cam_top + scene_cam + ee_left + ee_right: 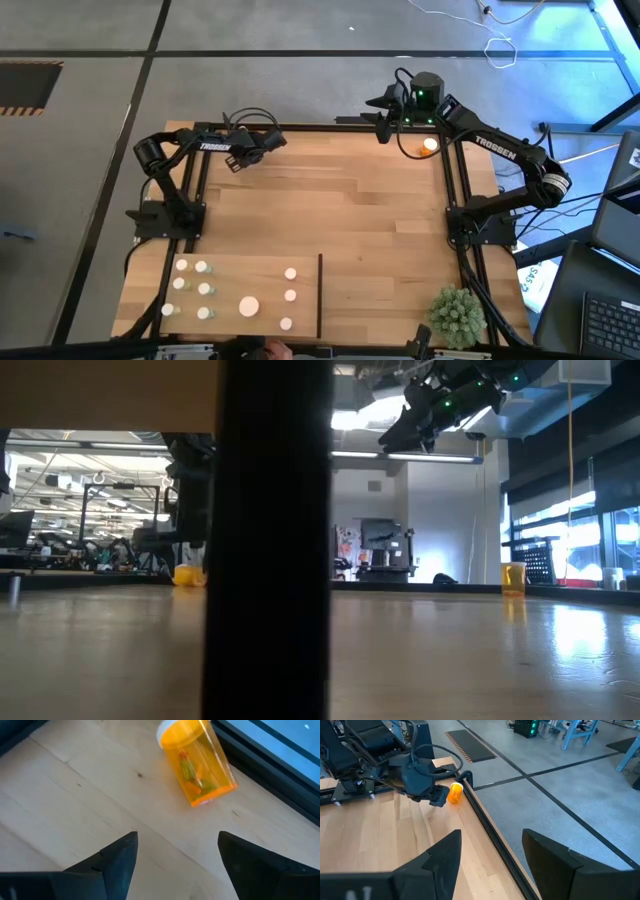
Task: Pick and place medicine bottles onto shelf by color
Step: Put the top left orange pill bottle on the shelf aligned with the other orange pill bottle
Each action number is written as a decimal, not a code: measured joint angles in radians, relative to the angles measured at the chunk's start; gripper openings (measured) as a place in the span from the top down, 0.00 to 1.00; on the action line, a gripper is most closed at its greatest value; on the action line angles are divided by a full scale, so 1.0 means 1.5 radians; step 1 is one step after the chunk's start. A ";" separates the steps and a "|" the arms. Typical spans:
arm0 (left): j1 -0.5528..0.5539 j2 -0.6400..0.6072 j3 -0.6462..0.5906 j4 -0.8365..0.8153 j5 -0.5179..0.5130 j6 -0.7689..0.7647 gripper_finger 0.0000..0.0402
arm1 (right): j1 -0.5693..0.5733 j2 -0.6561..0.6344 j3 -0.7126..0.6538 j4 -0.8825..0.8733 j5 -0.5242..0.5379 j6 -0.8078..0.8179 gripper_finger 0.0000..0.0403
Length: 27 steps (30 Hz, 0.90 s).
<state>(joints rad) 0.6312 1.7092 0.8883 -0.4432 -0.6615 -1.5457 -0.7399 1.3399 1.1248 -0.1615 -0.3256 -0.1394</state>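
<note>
while most of the medicine bottles already stand on the shelf [300, 322], the high view shows work outstanding; ten or so white caps sit left of the thin dark strip at the shelf's right end, one of them a wider bottle [249, 306]. the left gripper [268, 142] lies low at the far edge of the table [330, 200]; the right gripper [383, 103] hangs past the far edge, near an upright orange bottle [430, 145] at the far right corner. a spiky plant ball [457, 313] sits at the near right.

low view: a dark strip blocks the middle; two orange bottles remain at the far edge, one to the left [187, 574] and one standing upright to the right [513, 577]. one gripper shows overhead, well above the table.

left wrist view: fingers [120, 857] spread, pinching nothing; an orange bottle [197, 762] lies on its side just ahead, apart from them, beside the dark rail.

right wrist view: fingers [445, 855] spread and empty; far off, the left gripper sits beside the toppled bottle.

judgement: sorting largely done; at least two orange bottles left.
</note>
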 joint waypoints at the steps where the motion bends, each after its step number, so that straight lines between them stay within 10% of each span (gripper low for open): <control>1: 0.000 0.000 0.000 0.002 0.001 0.000 0.33 | 0.000 0.000 0.000 0.000 0.000 0.000 0.47; 27: -0.001 0.018 0.000 0.024 0.031 -0.101 0.33 | 0.000 0.000 0.000 0.000 0.000 0.000 0.47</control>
<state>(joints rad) 0.6300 1.7359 0.8879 -0.4074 -0.6154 -1.6976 -0.7399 1.3399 1.1248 -0.1613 -0.3256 -0.1397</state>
